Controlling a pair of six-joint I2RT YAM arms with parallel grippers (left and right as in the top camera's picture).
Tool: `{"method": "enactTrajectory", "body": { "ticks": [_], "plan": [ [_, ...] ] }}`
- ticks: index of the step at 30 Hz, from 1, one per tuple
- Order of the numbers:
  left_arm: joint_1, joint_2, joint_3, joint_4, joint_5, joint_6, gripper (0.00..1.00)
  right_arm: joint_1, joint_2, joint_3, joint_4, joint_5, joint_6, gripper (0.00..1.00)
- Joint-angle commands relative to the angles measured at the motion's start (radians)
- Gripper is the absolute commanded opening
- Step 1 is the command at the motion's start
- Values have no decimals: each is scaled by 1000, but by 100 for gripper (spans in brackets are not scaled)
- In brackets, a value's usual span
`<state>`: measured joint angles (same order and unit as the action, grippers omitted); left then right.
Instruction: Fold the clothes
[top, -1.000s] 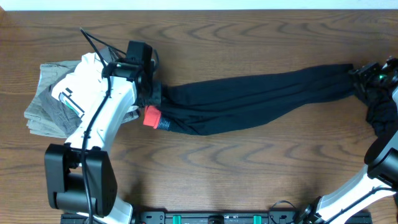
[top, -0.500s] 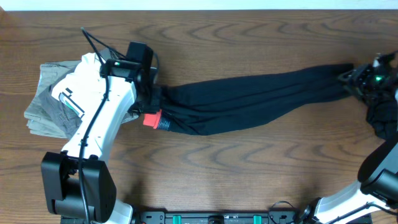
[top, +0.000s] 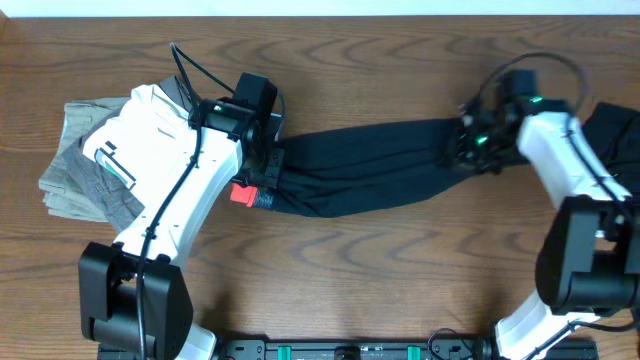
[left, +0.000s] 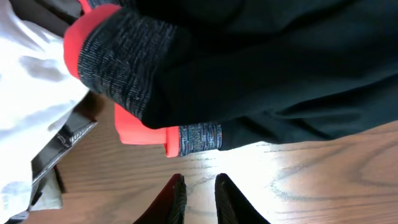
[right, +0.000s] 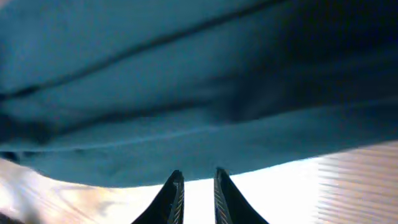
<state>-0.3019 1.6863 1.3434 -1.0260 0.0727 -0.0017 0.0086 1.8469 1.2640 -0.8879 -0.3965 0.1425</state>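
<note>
The black trousers (top: 370, 165) lie stretched across the middle of the table. Their grey waistband edged in coral red (top: 243, 192) is at the left end. My left gripper (top: 268, 165) sits at the waist end. In the left wrist view its fingers (left: 199, 182) are close together over bare wood with nothing between them, just short of the waistband (left: 124, 62) and the black cloth (left: 280, 74). My right gripper (top: 468, 150) is over the leg part. Its fingers (right: 198, 175) are close together and empty, with the cloth (right: 186, 81) just beyond the tips.
A pile of grey and white clothes (top: 75, 165) lies at the left, partly under my left arm. A dark piece of cloth (top: 612, 118) shows at the far right edge behind my right arm. Wood table (top: 380, 270) lies in front of the trousers.
My right arm has swung left from the far right leg end to over the trouser legs. My left gripper has shifted slightly right along the waist end.
</note>
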Motion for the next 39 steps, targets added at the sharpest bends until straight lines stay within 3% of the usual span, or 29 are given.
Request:
{"method": "enactTrajectory", "body": {
  "ticks": [1,8,15,20,25,28,33,37,39],
  "plan": [
    [1,-7,-19,3,2,9,19,56,5,-71,55,60,60,14],
    [1,-7,-19,22,2,9,19,100,5,-154,248,60,167,13],
    [1,-7,-19,23,2,8,19,101,5,-249,680,101,206,9],
    [1,-7,-19,20,2,8,21,87,3,-242,880,177,225,9],
    [1,-7,-19,-12,30,9,29,41,-42,-158,766,19,195,9],
    [-1,-7,-19,-25,67,38,30,27,-102,-104,575,-92,102,15],
    [-5,-7,-18,-23,66,43,35,61,-151,-89,241,-59,43,32],
    [-1,-7,-18,-16,64,35,40,116,-120,-131,165,-3,53,32],
    [4,-7,-18,-16,50,3,41,142,-96,-164,201,35,108,25]
  ]
}}
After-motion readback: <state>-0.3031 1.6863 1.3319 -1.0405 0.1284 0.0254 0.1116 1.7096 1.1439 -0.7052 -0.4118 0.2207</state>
